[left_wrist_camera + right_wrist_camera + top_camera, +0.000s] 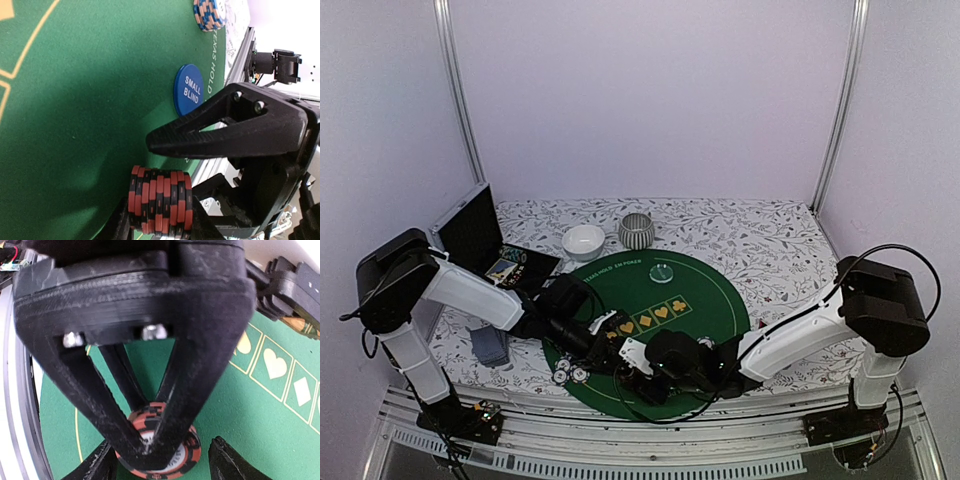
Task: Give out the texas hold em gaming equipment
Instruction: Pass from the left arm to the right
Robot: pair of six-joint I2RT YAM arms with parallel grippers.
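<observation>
A stack of red-black striped poker chips [160,200] lies between the fingers of my left gripper [160,219], which is shut on it just over the green mat [75,100]. In the right wrist view the same stack [189,456] is held between the left gripper's fingers [100,405]. My right gripper [160,467] is open, with a fingertip on either side of the stack and apart from it. Both grippers meet at the mat's front [635,358]. A blue SMALL BLIND disc [189,90] and a blue-orange chip stack [207,12] lie nearby.
A white bowl [583,240] and a striped grey bowl [637,230] stand behind the mat. A pale green disc [662,272] lies on the mat's far side. A card deck [490,345] and an open black case [470,225] are at the left. Small chip stacks [568,372] sit by the mat's front-left edge.
</observation>
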